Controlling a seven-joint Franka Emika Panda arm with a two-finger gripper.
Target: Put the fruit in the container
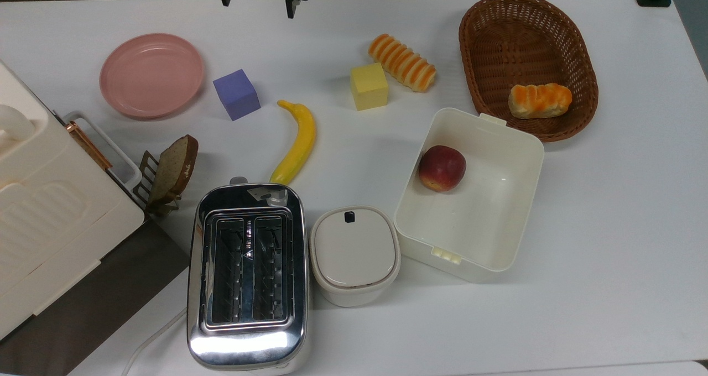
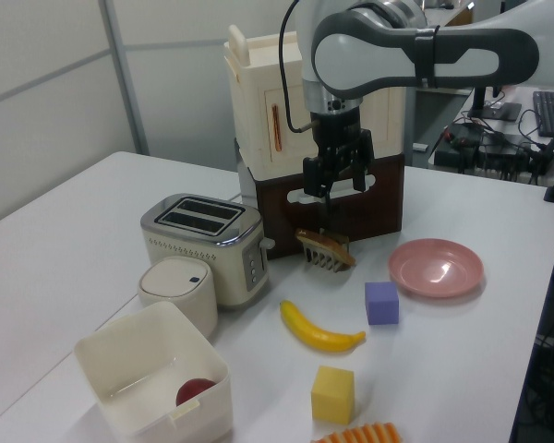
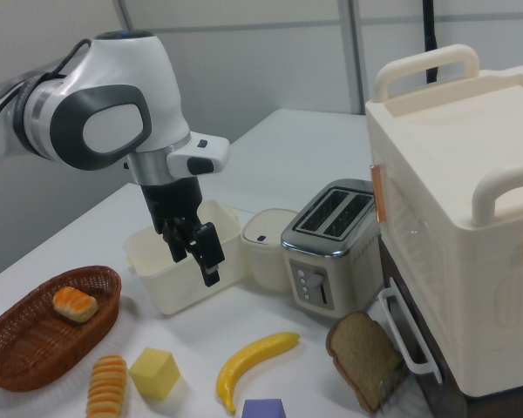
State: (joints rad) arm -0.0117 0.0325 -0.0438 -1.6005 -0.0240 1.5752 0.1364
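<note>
Arm reaches over the surface (image 1: 608, 210), end effector (image 2: 333, 181) pointing down, raised, fingers parted, grasping nothing. Banana (image 1: 297, 141) lies on the surface between toaster (image 1: 248, 273) and purple cube (image 1: 237, 94). Top view shows the apple (image 1: 441, 167) whole inside the box (image 1: 514, 199); right view hides it.

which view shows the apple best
The top view: the apple lies whole in the container, against the wall on the top view's left. The left view shows just a red sliver over the rim; in the right view the container's wall hides it.
</note>
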